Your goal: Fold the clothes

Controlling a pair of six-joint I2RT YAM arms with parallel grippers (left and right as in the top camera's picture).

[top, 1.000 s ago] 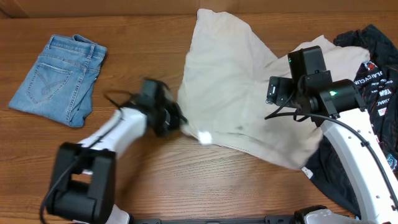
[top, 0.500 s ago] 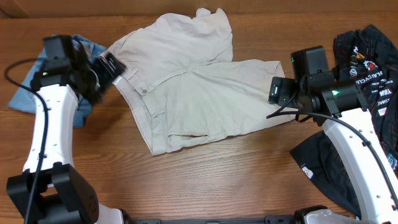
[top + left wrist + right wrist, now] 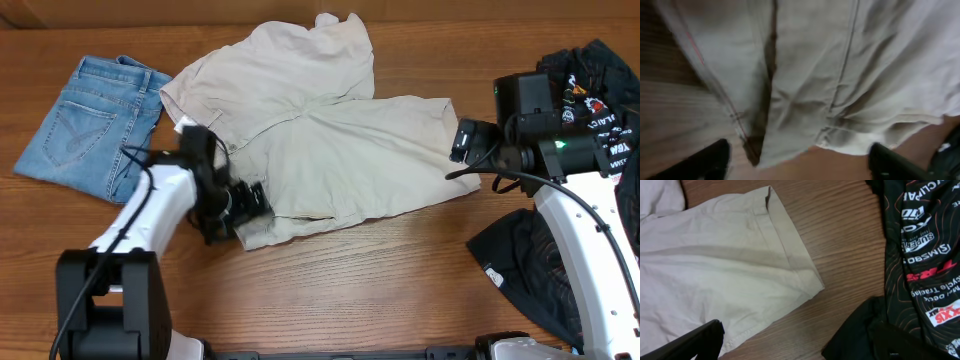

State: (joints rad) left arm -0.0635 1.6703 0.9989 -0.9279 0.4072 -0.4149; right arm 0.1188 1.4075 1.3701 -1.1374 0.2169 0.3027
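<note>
The beige shorts (image 3: 320,140) lie spread across the middle of the table, waistband at the left and one leg reaching right. My left gripper (image 3: 245,205) hovers over their lower left edge. In the left wrist view the shorts (image 3: 840,75) fill the frame, and the left gripper (image 3: 800,167) is open with the shorts' lower edge between its fingers (image 3: 705,162). My right gripper (image 3: 465,145) is beside the right leg hem (image 3: 790,270) and stands open (image 3: 800,347) over wood. The denim shorts (image 3: 90,125) lie folded at the far left. The black jersey (image 3: 590,90) is crumpled at the right.
The black jersey (image 3: 920,240) (image 3: 520,270) lies close to the right gripper's right finger (image 3: 900,345) and runs down under the right arm. Bare wood shows along the front of the table (image 3: 350,290).
The beige shorts moved left. My left gripper let go, swung far left, then came back to their lower left edge. The right gripper drifted slightly right.
</note>
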